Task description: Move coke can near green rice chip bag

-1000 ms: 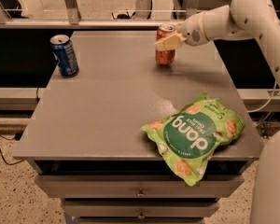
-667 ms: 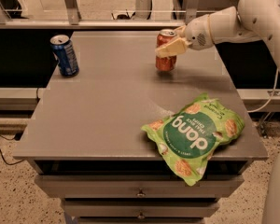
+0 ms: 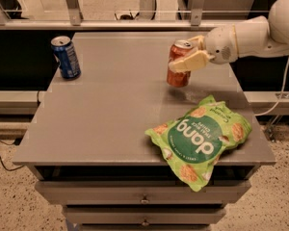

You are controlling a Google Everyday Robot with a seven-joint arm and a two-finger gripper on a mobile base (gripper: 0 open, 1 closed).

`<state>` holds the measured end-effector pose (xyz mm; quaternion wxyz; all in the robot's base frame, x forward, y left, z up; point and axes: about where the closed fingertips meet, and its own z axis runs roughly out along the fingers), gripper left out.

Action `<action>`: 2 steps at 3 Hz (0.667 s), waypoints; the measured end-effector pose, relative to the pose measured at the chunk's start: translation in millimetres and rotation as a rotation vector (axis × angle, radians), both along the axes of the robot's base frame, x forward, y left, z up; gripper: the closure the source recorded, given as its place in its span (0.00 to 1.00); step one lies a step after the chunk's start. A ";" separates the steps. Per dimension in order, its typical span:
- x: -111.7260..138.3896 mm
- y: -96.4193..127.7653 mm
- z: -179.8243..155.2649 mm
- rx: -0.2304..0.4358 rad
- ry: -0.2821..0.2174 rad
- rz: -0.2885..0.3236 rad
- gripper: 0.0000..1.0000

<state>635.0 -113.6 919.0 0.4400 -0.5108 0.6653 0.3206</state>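
Observation:
The coke can (image 3: 177,73), red-orange with a silver top, is upright and held just above the grey table (image 3: 111,109), right of centre. My gripper (image 3: 189,56) comes in from the right and is shut on the can's upper part, one cream finger (image 3: 190,61) across its front. The green rice chip bag (image 3: 198,134), light green with a dark "dang" circle, lies at the table's front right, overhanging the front edge. The can is a short way behind the bag, apart from it.
A blue can (image 3: 65,57) stands upright at the table's back left. A metal rail (image 3: 135,23) runs behind the table. Drawers (image 3: 144,196) sit under the front edge. My white arm (image 3: 260,32) reaches in over the right edge.
My gripper has carried the coke can forward and slightly right, from the back of the table toward the chip bag. The bag and the blue can have not moved.

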 end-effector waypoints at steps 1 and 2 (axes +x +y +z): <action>-29.8 -7.4 -0.9 0.025 -0.005 0.025 1.00; -54.3 -9.4 -0.8 0.042 -0.024 0.056 0.82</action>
